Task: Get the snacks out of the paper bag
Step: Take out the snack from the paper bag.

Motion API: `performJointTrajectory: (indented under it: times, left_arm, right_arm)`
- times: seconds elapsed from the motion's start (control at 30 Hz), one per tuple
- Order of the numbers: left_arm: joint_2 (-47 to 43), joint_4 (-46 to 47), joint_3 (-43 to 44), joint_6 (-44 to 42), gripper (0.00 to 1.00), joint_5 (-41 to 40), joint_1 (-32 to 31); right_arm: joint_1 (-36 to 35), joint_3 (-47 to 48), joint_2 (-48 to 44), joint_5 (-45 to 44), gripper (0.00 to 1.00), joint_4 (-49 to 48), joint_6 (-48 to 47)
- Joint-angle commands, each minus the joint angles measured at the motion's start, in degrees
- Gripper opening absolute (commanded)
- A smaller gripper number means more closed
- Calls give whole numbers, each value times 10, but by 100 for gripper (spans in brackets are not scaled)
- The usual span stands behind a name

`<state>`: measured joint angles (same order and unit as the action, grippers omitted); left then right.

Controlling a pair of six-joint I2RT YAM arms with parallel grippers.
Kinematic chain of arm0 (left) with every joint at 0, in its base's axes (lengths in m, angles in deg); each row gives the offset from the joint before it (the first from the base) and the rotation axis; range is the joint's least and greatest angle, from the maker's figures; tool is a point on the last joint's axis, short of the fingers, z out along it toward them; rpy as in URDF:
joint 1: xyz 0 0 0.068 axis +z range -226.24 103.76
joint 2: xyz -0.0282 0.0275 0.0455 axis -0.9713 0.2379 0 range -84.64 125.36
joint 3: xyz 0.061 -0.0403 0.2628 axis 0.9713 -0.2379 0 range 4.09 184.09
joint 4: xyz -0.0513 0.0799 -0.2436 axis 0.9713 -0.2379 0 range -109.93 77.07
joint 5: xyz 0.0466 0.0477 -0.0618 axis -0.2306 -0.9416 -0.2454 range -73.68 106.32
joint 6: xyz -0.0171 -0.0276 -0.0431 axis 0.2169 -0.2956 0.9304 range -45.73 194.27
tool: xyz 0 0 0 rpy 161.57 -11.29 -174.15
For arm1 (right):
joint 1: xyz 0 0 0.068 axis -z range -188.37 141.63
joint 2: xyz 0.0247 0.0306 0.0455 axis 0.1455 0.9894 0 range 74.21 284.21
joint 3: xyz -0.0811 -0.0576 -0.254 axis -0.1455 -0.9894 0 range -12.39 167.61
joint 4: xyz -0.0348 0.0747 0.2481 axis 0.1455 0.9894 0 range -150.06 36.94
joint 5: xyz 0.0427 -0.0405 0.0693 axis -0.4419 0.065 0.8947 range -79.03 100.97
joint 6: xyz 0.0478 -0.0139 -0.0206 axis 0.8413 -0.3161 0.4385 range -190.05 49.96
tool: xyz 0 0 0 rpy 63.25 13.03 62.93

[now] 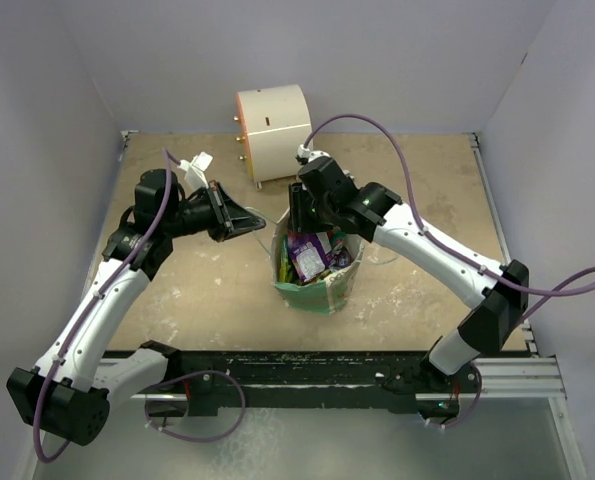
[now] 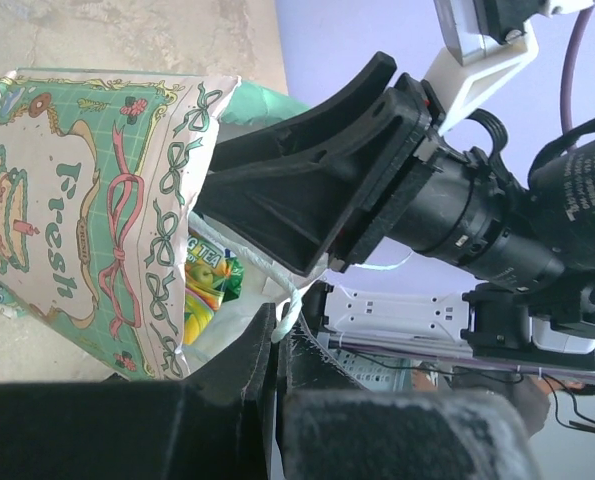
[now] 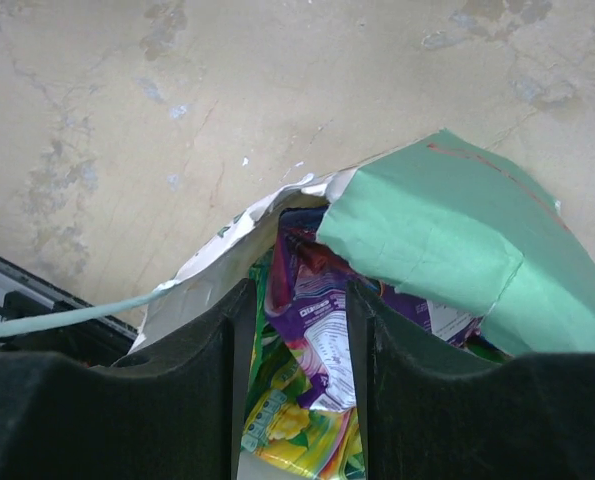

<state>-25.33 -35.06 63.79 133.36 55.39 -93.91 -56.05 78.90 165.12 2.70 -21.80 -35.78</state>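
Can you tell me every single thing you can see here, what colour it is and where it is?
paper bag: one, mint green outside, white inside, middle of the table.
snacks: several, full count hidden, purple, green and yellow, inside the bag.
cylinder: one, white with an orange rim, at the back.
table: one, tan and scuffed, under everything.
left gripper: one, black, shut at the bag's rim, apparently pinching its thin white handle.
right gripper: one, black, in the bag's mouth, straddling a purple packet.
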Motion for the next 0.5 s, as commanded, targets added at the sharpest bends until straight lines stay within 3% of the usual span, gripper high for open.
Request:
performJointTrajectory:
  times: [0.0, 0.27, 0.47]
  left_arm:
    - [-15, 23, 16, 8, 0, 17, 1]
    - [-19, 10, 17, 6, 0, 16, 1]
    - [-31, -7, 18, 5, 0, -5, 1]
  right_arm:
    - [7, -14, 3, -21, 43, -41, 5]
    - [7, -28, 14, 14, 43, -73, -3]
    - [7, -35, 17, 29, 35, -83, -11]
